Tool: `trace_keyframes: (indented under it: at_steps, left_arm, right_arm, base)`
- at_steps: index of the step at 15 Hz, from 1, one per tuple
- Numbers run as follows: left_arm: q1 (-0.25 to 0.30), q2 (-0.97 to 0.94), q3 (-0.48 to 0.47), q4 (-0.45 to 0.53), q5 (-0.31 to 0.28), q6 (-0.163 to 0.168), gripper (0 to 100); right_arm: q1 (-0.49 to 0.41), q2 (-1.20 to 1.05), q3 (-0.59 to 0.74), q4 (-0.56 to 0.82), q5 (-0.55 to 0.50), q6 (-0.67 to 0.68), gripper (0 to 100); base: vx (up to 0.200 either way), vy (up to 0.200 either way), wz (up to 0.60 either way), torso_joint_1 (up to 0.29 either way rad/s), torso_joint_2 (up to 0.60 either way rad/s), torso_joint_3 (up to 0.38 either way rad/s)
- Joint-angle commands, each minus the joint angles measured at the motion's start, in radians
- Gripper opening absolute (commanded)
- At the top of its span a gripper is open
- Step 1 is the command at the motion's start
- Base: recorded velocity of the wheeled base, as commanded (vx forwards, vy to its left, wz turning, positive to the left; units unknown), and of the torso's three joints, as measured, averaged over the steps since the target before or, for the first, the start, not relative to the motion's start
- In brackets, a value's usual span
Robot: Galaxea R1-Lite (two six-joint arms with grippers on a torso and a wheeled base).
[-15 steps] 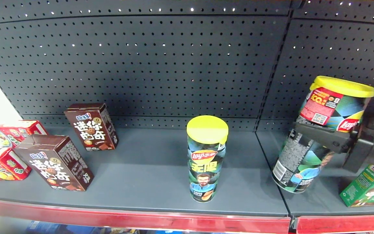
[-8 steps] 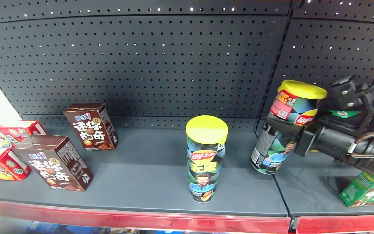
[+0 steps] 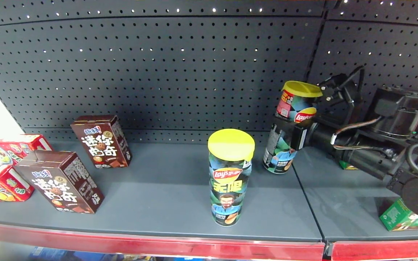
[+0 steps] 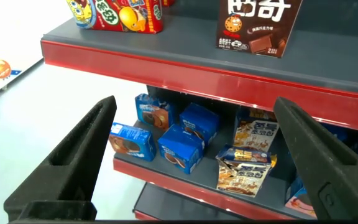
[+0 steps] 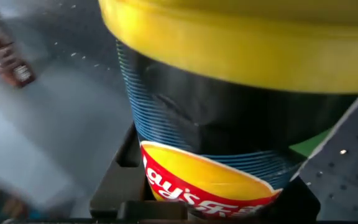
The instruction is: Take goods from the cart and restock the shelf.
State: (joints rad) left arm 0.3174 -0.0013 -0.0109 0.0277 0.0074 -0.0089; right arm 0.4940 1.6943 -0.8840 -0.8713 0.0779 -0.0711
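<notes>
A chip can with a yellow lid [image 3: 291,123] is held tilted slightly, its base at the back of the grey shelf [image 3: 158,195], with my right gripper [image 3: 291,133] shut on its middle. The same chip can [image 5: 229,143] sits close up between the fingers in the right wrist view. A second yellow-lidded chip can [image 3: 230,177] stands upright near the shelf's front, left of and in front of the held one. My left gripper [image 4: 197,155] hangs open below the shelf's red front edge [image 4: 229,78], with nothing between its fingers.
Two brown cookie boxes [image 3: 102,141] [image 3: 62,181] and red snack boxes [image 3: 2,174] stand on the shelf's left. A green box [image 3: 403,217] lies at front right. Pegboard [image 3: 158,72] backs the shelf. Blue packs [image 4: 179,134] fill the lower shelf.
My right arm has carried the chip can leftward and deeper into the shelf, from the right section to behind the standing can, bringing it closer to upright.
</notes>
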Motion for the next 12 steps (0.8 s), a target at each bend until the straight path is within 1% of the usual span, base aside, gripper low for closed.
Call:
trace_keyframes:
  at_steps: [1, 3, 4, 6, 8, 12]
  left_arm:
    - [0.002, 0.001, 0.0, 0.0, 0.0, 0.0, 100]
    - [0.0, 0.001, 0.0, 0.0, 0.0, 0.0, 100]
    - [0.0, 0.001, 0.0, 0.0, 0.0, 0.0, 100]
    - [0.0, 0.001, 0.0, 0.0, 0.0, 0.0, 100]
    - [0.0, 0.001, 0.0, 0.0, 0.0, 0.0, 100]
    - [0.0, 0.001, 0.0, 0.0, 0.0, 0.0, 100]
  right_arm:
    - [0.031, 0.047, -0.036, 0.012, -0.012, -0.001, 0]
    - [0.035, 0.071, -0.078, 0.029, -0.027, -0.003, 0]
    - [0.041, 0.082, -0.122, 0.069, -0.05, -0.001, 0]
    - [0.055, 0.107, -0.17, 0.115, -0.061, 0.001, 0]
    - [0.072, 0.14, -0.222, 0.121, -0.124, 0.005, 0]
    - [0.095, 0.196, -0.3, 0.155, -0.161, 0.008, 0]
  base:
    - [0.0, 0.0, 0.0, 0.0, 0.0, 0.0]
    - [0.0, 0.0, 0.0, 0.0, 0.0, 0.0]
    - [0.0, 0.0, 0.0, 0.0, 0.0, 0.0]
    - [0.0, 0.0, 0.0, 0.0, 0.0, 0.0]
    - [0.0, 0.0, 0.0, 0.0, 0.0, 0.0]
    - [0.0, 0.0, 0.0, 0.0, 0.0, 0.0]
